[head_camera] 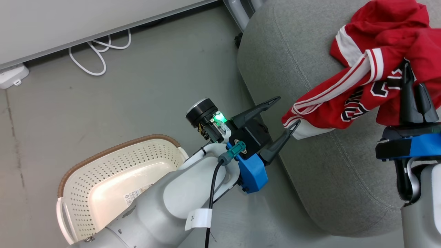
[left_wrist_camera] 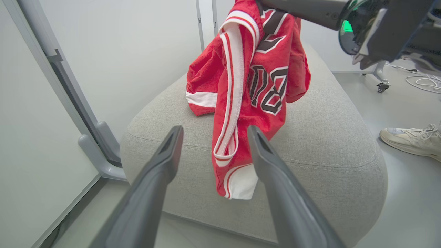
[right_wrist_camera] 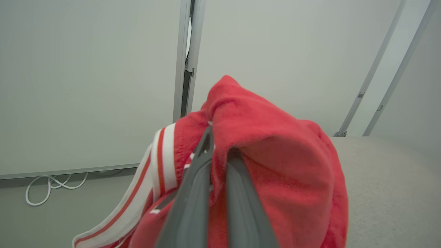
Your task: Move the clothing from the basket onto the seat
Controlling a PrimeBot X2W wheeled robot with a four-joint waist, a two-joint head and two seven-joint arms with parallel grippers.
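Observation:
The red clothing [head_camera: 372,65] with white stripes and black-and-white lettering hangs over the grey seat [head_camera: 293,55], bunched in my right gripper [head_camera: 414,76], which is shut on its upper folds. The right wrist view has the shut gripper [right_wrist_camera: 220,144] buried in the red fabric [right_wrist_camera: 275,155]. My left gripper [head_camera: 287,110] stands open beside the seat's edge, just short of the dangling white-trimmed hem. In the left wrist view the hem [left_wrist_camera: 237,179] hangs between the open gripper's [left_wrist_camera: 215,130] fingers without touching them. The cream basket [head_camera: 103,172] sits on the floor at lower left, partly hidden by my left arm.
A white cable [head_camera: 100,51] and a white plug box [head_camera: 12,77] lie by the wall. A grey frame leg [left_wrist_camera: 100,148] stands beside the seat [left_wrist_camera: 327,137]. A person's pale shoe [left_wrist_camera: 410,137] rests on the floor on the seat's other side.

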